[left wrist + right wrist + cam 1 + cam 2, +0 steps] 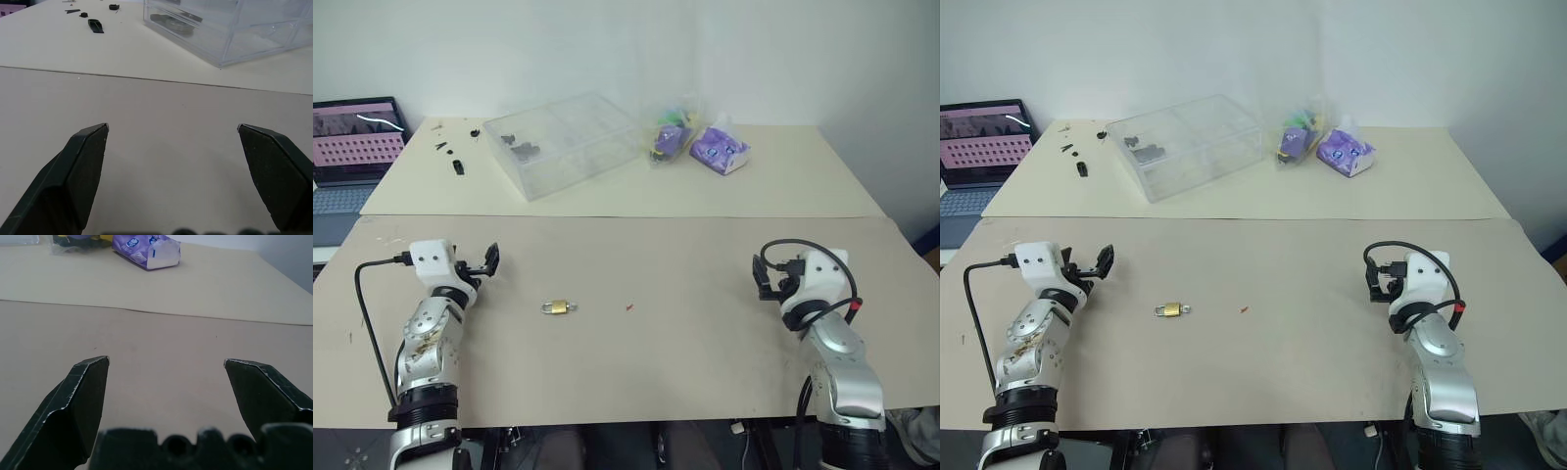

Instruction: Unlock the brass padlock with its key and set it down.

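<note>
Item: padlock (pixel 559 306), brass body with thin silver shackle, lying flat on the bare worktop (pixel 685 343) between the two arms, nearer the left one; shackle end turned toward 9 o'clock; a small silver key sticks out of the opposite end. Red speck (pixel 629 307) just off the padlock at 3 o'clock, apart from it. Left gripper (pixel 486 262) at about 10 o'clock from the padlock, fingers (pixel 83 161) spread wide and holding nothing, pointing level over the worktop. Right gripper (pixel 766 277) well off at 3 o'clock, likewise wide and empty, fingers (pixel 80 396) apart. Both stand clear of the padlock, probably a ready stance that leaves it free for either arm to reach. Far side, at 12 o'clock: clear box (pixel 563 142) with small dark parts inside, likely parked out of the working zone; loose black bits (pixel 457 166) at 11 o'clock; purple packet (pixel 720 149) and a clear bag (pixel 674 132) at 1 o'clock; laptop (pixel 352 147) at 10 o'clock, off the worktop's edge. Status, judged: unlocking not yet begun; padlock untouched
</note>
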### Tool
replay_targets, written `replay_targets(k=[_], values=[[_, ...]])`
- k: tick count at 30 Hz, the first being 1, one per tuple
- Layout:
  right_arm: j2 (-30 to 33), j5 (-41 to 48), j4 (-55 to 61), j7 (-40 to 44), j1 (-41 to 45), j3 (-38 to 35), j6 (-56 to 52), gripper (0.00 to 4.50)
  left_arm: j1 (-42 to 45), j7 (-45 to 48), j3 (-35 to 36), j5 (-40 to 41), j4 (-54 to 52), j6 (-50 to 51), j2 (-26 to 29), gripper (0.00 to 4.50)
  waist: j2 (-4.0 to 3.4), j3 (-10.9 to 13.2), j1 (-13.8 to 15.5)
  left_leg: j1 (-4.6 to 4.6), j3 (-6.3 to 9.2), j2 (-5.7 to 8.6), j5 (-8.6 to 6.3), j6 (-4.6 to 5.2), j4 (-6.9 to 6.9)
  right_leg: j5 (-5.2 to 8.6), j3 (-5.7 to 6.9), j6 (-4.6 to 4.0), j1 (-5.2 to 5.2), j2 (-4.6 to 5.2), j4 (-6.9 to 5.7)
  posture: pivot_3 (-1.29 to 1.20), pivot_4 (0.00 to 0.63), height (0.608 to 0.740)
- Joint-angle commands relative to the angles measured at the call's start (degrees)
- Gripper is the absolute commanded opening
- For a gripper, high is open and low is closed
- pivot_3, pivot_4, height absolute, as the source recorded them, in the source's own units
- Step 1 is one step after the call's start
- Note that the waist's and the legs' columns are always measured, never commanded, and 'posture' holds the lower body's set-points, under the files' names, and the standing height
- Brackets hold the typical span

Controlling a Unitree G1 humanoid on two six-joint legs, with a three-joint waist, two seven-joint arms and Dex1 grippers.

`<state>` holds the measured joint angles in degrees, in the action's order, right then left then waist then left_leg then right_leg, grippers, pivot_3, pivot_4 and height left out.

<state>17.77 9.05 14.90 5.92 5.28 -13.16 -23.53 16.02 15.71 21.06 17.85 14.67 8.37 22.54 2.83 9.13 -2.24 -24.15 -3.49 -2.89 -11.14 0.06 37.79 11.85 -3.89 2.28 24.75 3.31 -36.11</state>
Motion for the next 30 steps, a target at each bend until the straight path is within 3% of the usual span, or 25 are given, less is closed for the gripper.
replay_targets(k=[1,6,12,15,20,24,30], values=[[0.48,-0.93,0.33,-0.54,1.2,-1.06,2.19,4.42,1.89,0.77,0.36,0.11,0.71,-2.0,0.7,4.5,0.0,0.0,0.0,0.0,0.0,0.0,0.0,0.0,0.0,0.0,0.0,0.0,0.0,0.0,0.0,0.0,0.15,0.74],[1.0,-0.47,-0.37,2.96,2.94,1.83,3.16,4.42,3.13,4.75,0.37,1.72,2.33,-3.49,1.01,4.5,0.0,0.0,-0.05,-0.01,0.0,0.0,0.0,0.0,0.0,0.02,0.0,0.0,0.01,0.0,0.01,0.0,0.15,0.74],[7.22,7.57,1.82,24.1,8.31,11.24,-1.55,4.42,5.62,18.05,-3.6,-0.02,6.33,-6.58,7.82,4.5,0.0,0.0,-0.39,0.0,0.01,-0.02,0.0,0.01,0.0,0.04,-0.01,-0.05,0.03,-0.04,0.0,0.0,0.15,0.74],[12.7,12.74,4.52,36.22,9.9,15.2,-4.0,4.42,2.88,31.13,-8.52,1.46,-0.54,-5.94,12.75,4.5,0.0,0.0,-0.2,-0.01,0.01,-0.03,0.0,0.01,-0.02,0.07,0.01,-0.09,0.04,-0.03,0.02,0.0,0.15,0.74],[17.12,20.05,7.7,48.24,9.87,18.32,-7.05,4.42,-4.82,47.5,-11.58,7.8,-12.65,0.97,20.46,4.5,0.01,0.01,0.05,-0.24,-0.01,-0.02,-0.09,0.1,-0.06,0.14,0.02,-0.06,0.18,0.06,0.16,0.0,0.15,0.74],[18.84,22.48,7.87,53.04,9.91,19.79,-8.1,4.42,-10.01,57.28,-13.12,7.91,-13.4,-0.54,25.81,4.5,0.0,0.02,-0.16,-0.25,-0.05,-0.09,-0.19,0.11,-0.12,0.35,0.02,-0.32,0.33,0.04,0.07,0.0,0.15,0.74],[19.6,22.55,6.52,55.26,9.49,19.87,-7.5,4.42,-6.94,62.16,-15.8,5.86,-8.66,-3.42,25.24,4.5,-0.04,0.04,0.7,-0.18,-0.03,-0.11,-0.18,0.11,-0.09,0.58,0.12,-0.5,0.32,0.04,-0.02,0.0,0.15,0.74]])
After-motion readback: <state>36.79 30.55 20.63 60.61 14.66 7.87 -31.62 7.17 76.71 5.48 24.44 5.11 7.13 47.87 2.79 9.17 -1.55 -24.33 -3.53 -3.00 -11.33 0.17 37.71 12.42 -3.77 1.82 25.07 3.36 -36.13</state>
